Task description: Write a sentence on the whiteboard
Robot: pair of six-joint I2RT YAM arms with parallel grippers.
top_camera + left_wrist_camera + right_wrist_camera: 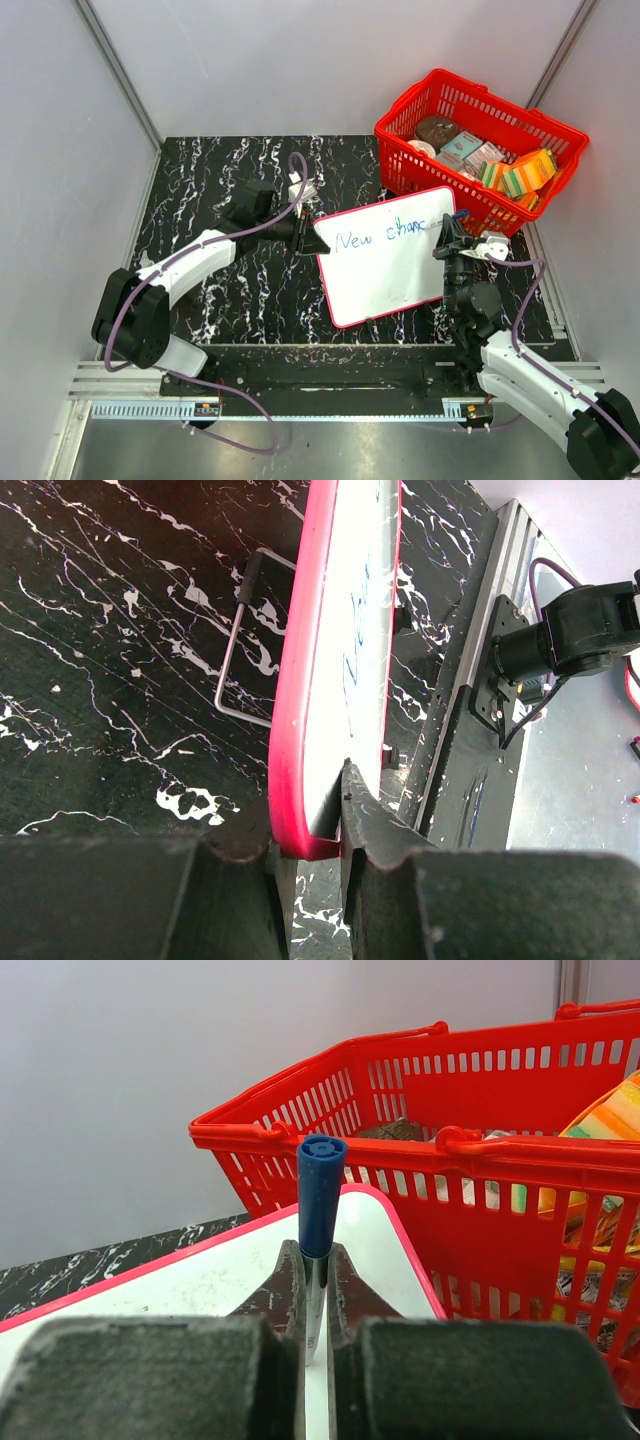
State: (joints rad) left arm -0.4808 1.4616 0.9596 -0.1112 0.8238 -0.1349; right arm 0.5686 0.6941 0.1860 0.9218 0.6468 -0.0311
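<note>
Item: writing step in progress, both arms engaged. My left gripper [310, 835] is clamping the red rim of the whiteboard [385, 270] at its left edge, and my right gripper [312, 1300] is clenching the blue marker [320, 1195] upright, capped end toward the wrist camera. The whiteboard is sitting on the black marbled table [220, 180] between the two arms, its far right corner just beside the red basket [480, 150]. The sentence [385, 235] is reading "New chanc" along the top of the board, so I am judging the second word unfinished and the lines below not yet begun. To do this well I am aiming to keep the left grip firm so the board is not sliding under the strokes, to press the tip lightly and evenly, to carry the line rightward without running off the rim into the basket, and then to drop down for the next row. The top view is showing the writing and its place on the board, which neither wrist view is giving legibly. The left wrist view is showing the rim seated between my fingers [375, 825] and a bent wire prop [240, 650] behind the board, unseen from above. The right wrist view is showing the marker gripped square, but its tip is hidden, so I cannot tell whether it is touching the board.
</note>
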